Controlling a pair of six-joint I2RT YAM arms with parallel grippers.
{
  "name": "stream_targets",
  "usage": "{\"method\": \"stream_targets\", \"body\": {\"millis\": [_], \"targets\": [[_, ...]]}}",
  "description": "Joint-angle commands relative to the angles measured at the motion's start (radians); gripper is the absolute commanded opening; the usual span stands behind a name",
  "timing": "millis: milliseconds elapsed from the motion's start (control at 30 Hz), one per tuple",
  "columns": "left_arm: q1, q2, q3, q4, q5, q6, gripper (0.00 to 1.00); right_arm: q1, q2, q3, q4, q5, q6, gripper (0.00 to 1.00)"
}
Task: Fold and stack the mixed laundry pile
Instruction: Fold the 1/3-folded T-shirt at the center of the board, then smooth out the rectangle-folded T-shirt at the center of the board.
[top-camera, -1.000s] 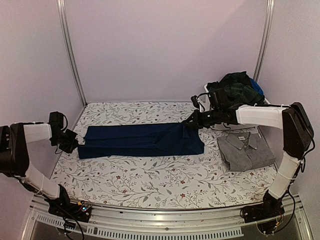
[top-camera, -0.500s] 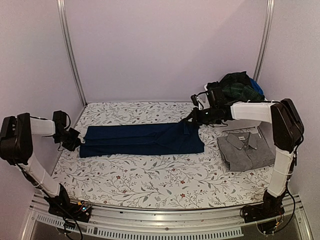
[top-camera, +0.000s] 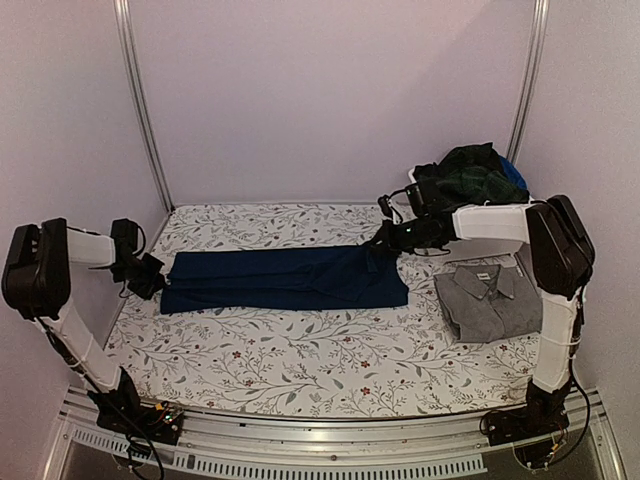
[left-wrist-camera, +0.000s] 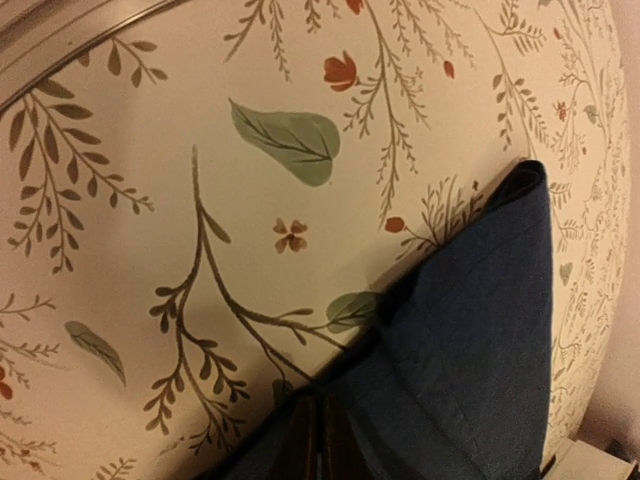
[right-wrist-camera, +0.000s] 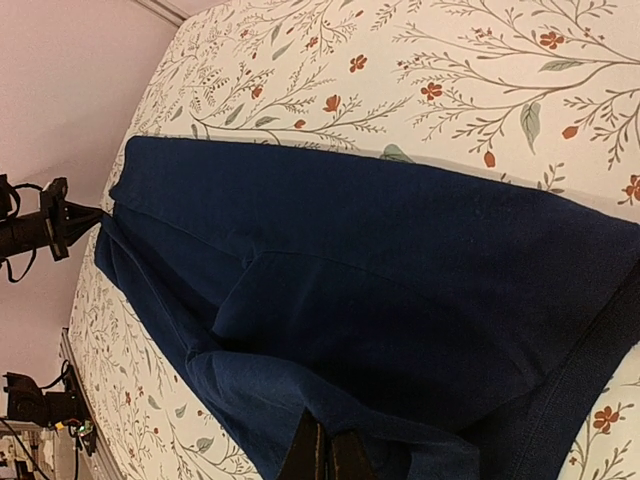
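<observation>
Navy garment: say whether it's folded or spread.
Partly folded: the navy garment lies as a long band with overlapping layers, left tool and right tool shut on its ends.

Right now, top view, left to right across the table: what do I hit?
left gripper → navy garment → right gripper → folded grey shirt. The pile in the bin overlaps, so I left it out.

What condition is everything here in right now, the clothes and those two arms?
Navy blue cloth garment: folded into a long strip, flat, pinched at both ends.
Grey collared shirt: folded, lying to the right.
Dark green plaid garment: crumpled in a heap, unfolded.
Left arm: jaws shut on the navy garment's left end.
Right arm: jaws shut on its right end.
</observation>
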Motion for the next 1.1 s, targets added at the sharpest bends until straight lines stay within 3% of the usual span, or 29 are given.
{"method": "stream_targets", "body": {"millis": [0,233,300,367,433,600,633,867,1067], "targets": [[-0.015,0.024,0.035,0.022,0.001,0.013,0.0,-0.008,0.04,0.053,-0.01,0.002,-0.021,0.0],[-0.023,0.067,0.069,0.013,-0.003,0.03,0.0,-0.01,0.095,0.108,-0.052,0.042,-0.025,0.0],[-0.023,0.074,0.081,0.005,-0.006,0.04,0.02,-0.014,0.106,0.116,-0.07,0.061,-0.026,0.12],[-0.023,0.07,0.093,-0.001,-0.003,0.072,0.1,-0.021,0.106,0.113,-0.083,0.057,-0.03,0.29],[-0.016,0.052,0.11,-0.018,-0.009,0.118,0.19,-0.027,0.074,0.093,-0.093,0.053,-0.037,0.41],[0.004,-0.091,0.055,-0.058,-0.04,0.201,0.6,-0.039,-0.118,-0.039,-0.089,0.043,-0.068,0.56],[0.006,-0.127,0.026,-0.044,-0.026,0.215,0.64,-0.04,-0.148,-0.062,-0.09,0.039,-0.074,0.57],[0.009,-0.286,-0.154,-0.069,0.018,0.227,0.6,-0.04,-0.3,-0.245,-0.14,0.018,-0.101,0.52],[0.009,-0.272,-0.26,-0.032,0.048,0.186,0.54,-0.04,-0.314,-0.392,-0.089,0.011,-0.091,0.49]]}}
